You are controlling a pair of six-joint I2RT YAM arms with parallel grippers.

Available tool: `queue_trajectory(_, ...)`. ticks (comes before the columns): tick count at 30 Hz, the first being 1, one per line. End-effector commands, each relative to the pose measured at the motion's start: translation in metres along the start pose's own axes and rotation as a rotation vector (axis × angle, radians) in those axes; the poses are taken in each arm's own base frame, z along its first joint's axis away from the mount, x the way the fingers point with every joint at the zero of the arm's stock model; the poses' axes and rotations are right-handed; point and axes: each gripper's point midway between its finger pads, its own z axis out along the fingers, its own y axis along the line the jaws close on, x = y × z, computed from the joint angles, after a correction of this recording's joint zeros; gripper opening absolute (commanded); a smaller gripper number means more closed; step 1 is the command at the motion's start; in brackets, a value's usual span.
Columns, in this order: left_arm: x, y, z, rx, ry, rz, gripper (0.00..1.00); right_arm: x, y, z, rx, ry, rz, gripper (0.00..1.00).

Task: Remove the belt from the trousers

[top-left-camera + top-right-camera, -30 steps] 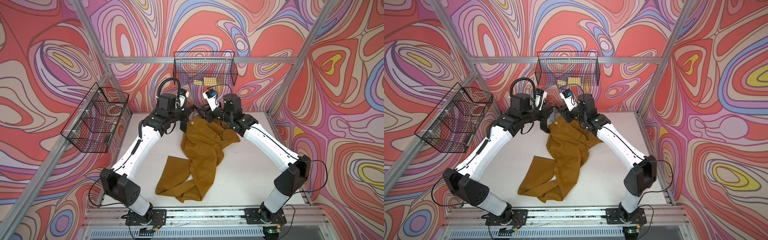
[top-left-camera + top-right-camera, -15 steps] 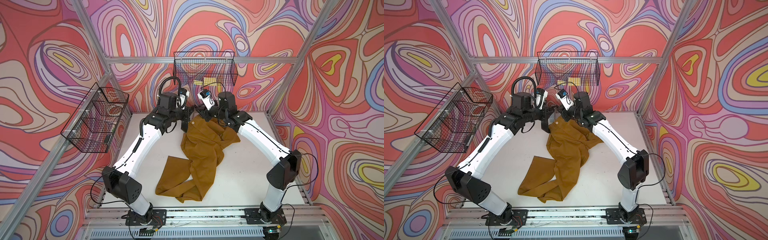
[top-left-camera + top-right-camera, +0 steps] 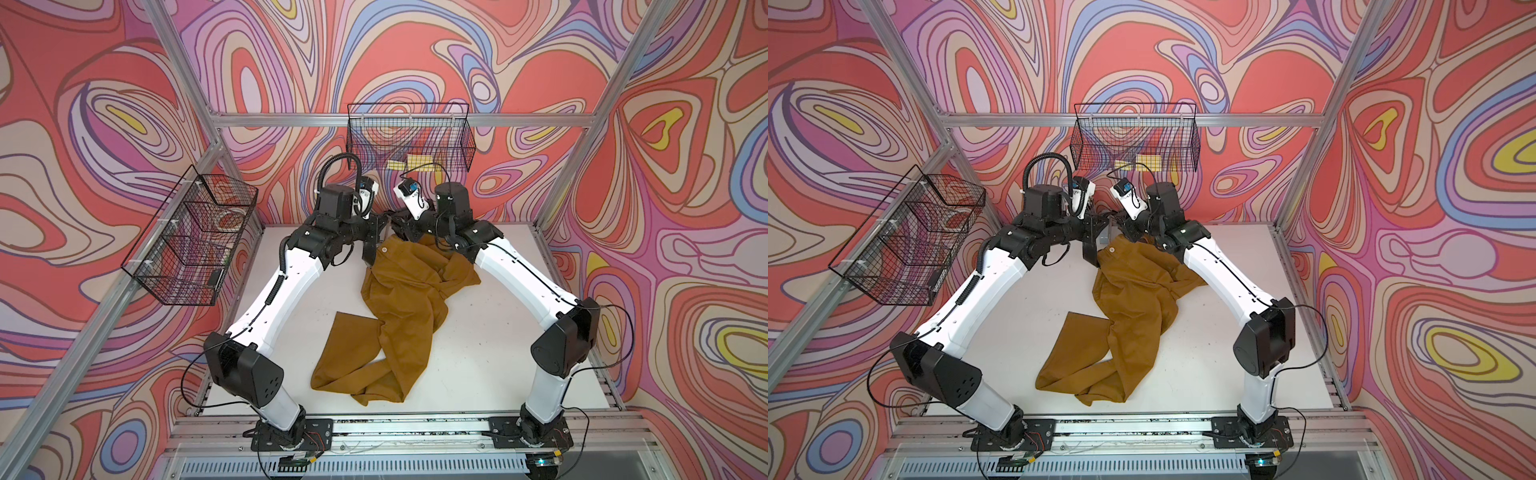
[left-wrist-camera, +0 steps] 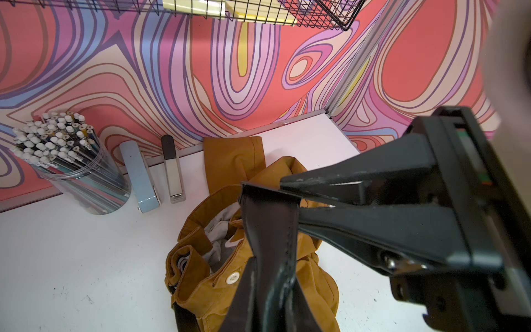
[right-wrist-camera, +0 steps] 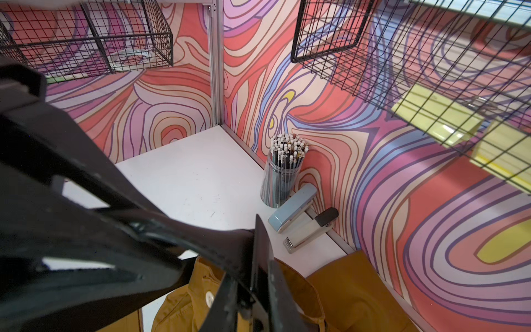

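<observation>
Right tool [image 5: 232, 267] closes in on the belt [image 4: 270, 230]
It has swung in beside the left tool [image 4: 290, 198]; both now pinch the belt above the trousers [image 3: 399, 299] on the table [image 3: 498, 345], so pulling can start.

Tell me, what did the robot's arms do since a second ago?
The right arm swung inward, its elbow coming toward the middle. The right claw closed in and now seems to pinch the belt beside the left claw. The left claw kept its grip on the belt, and the trousers lie about where they were.
</observation>
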Motion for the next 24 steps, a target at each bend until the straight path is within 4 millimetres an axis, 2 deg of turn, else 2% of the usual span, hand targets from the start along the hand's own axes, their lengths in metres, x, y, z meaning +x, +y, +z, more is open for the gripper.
queue_trajectory(1,-0.027,-0.02,-0.014,0.069,-0.078,0.003,0.0,0.01,0.006,0.004,-0.031,0.042,0.024,0.02)
queue_trajectory(2,-0.027,-0.019,-0.014,0.067,-0.077,0.003,0.0,0.01,0.007,0.004,-0.037,0.045,0.031,0.09)
queue_trajectory(3,-0.026,-0.019,-0.013,0.067,-0.073,0.002,0.0,0.01,0.008,0.003,-0.042,0.045,0.037,0.21)
queue_trajectory(5,-0.025,-0.019,-0.013,0.069,-0.067,0.001,0.0,0.006,0.007,0.001,-0.042,0.035,0.044,0.31)
queue_trajectory(10,-0.023,-0.018,-0.012,0.067,-0.061,-0.005,0.0,-0.007,0.005,-0.005,-0.031,0.009,0.043,0.3)
queue_trajectory(24,-0.025,-0.021,-0.012,0.078,-0.063,-0.007,0.0,0.006,0.004,0.003,-0.032,0.05,0.052,0.25)
